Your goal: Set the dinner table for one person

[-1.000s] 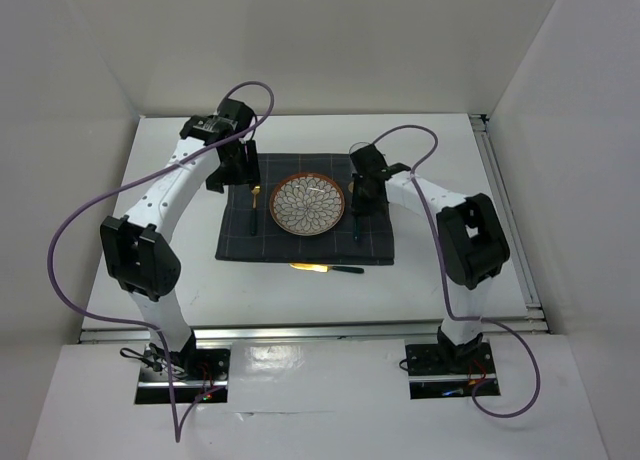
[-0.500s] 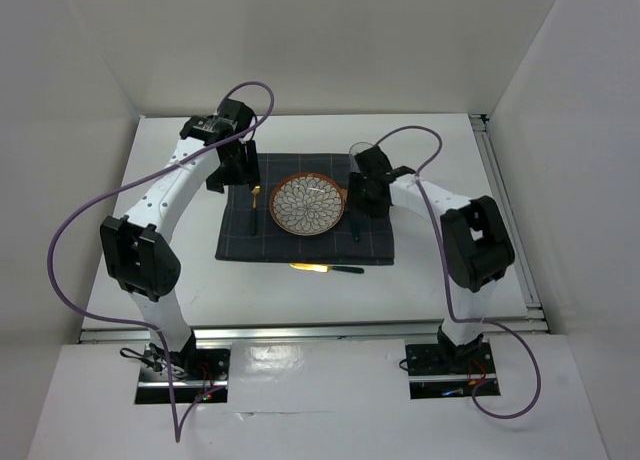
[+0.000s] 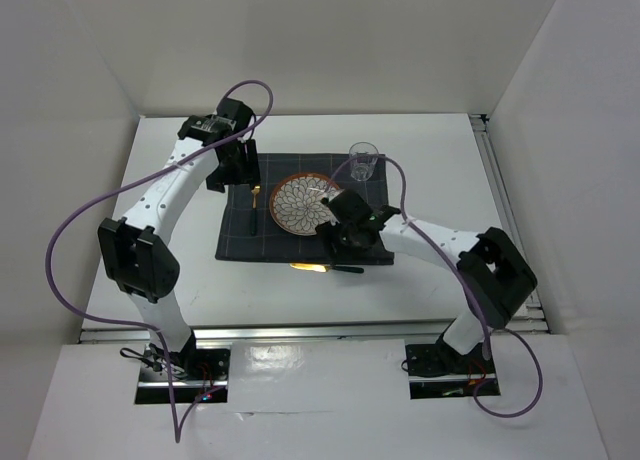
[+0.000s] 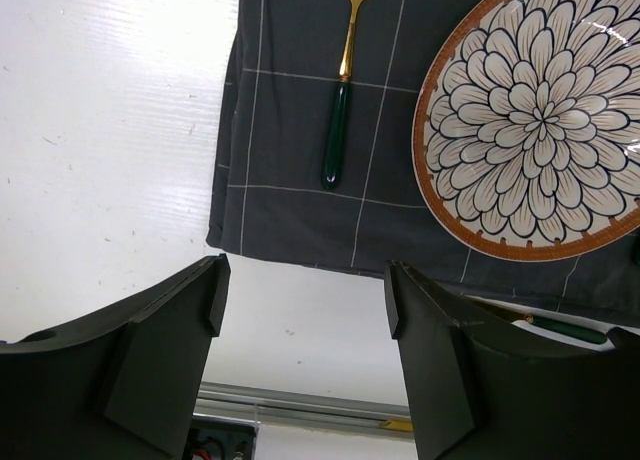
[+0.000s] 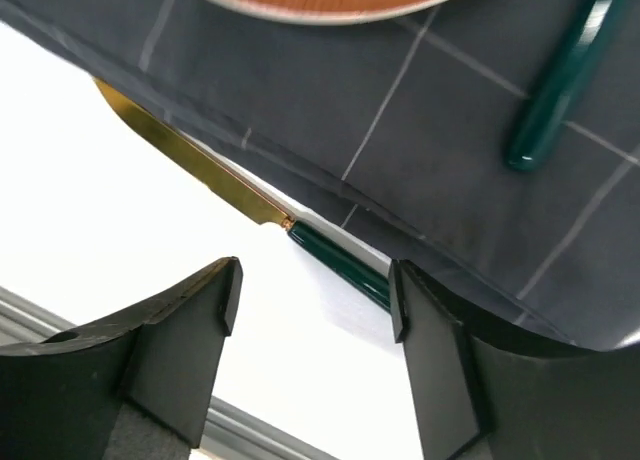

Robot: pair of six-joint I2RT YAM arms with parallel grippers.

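Your right gripper (image 5: 312, 280): jaws wide, empty, above knife (image 5: 215, 170). Knife lies on dinner table (image 3: 440, 150), beside near edge of placemat (image 5: 430, 130). Your left gripper (image 4: 305, 280): wide, empty, over placemat far-left corner.

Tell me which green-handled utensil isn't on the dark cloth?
The gold-bladed knife, on the white table by the cloth's near edge; the fork and the other utensil lie on it.

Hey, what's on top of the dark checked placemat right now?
A flower-patterned plate, a gold fork left of it, and a green handle on the right, its head out of view. The right arm covers part of the placemat.
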